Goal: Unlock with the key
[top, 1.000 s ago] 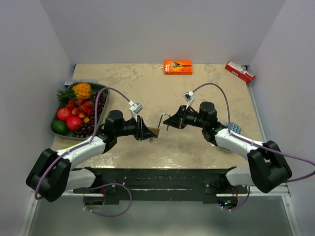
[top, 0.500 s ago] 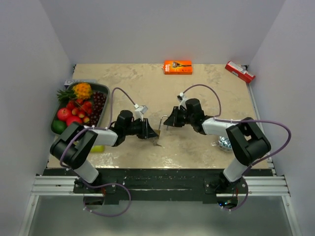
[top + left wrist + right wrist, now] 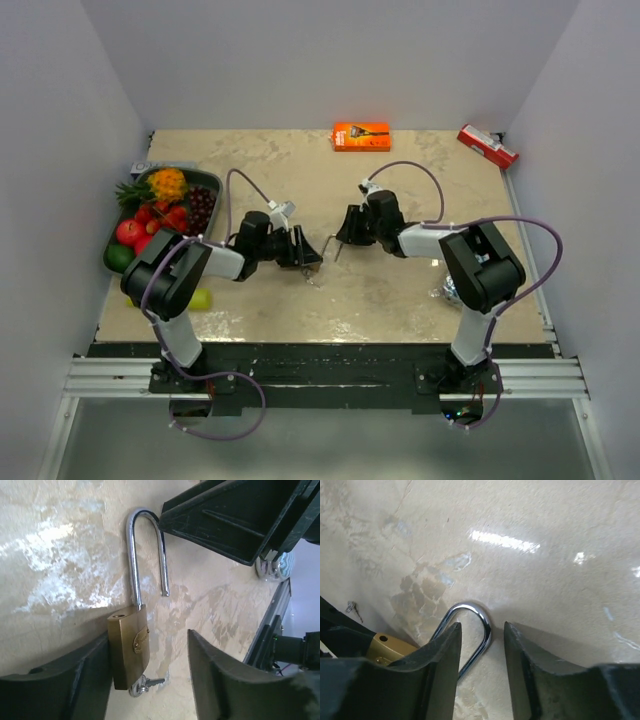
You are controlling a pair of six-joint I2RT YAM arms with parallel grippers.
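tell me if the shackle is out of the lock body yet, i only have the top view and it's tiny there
Observer: Yes. In the left wrist view the shackle keeps one leg in the brass body. Its free end is out, and the empty hole shows on top.
Operator: ok and where's the key, can't make it out
Observer: The key sticks out of the bottom of the brass body, at the end opposite the shackle.
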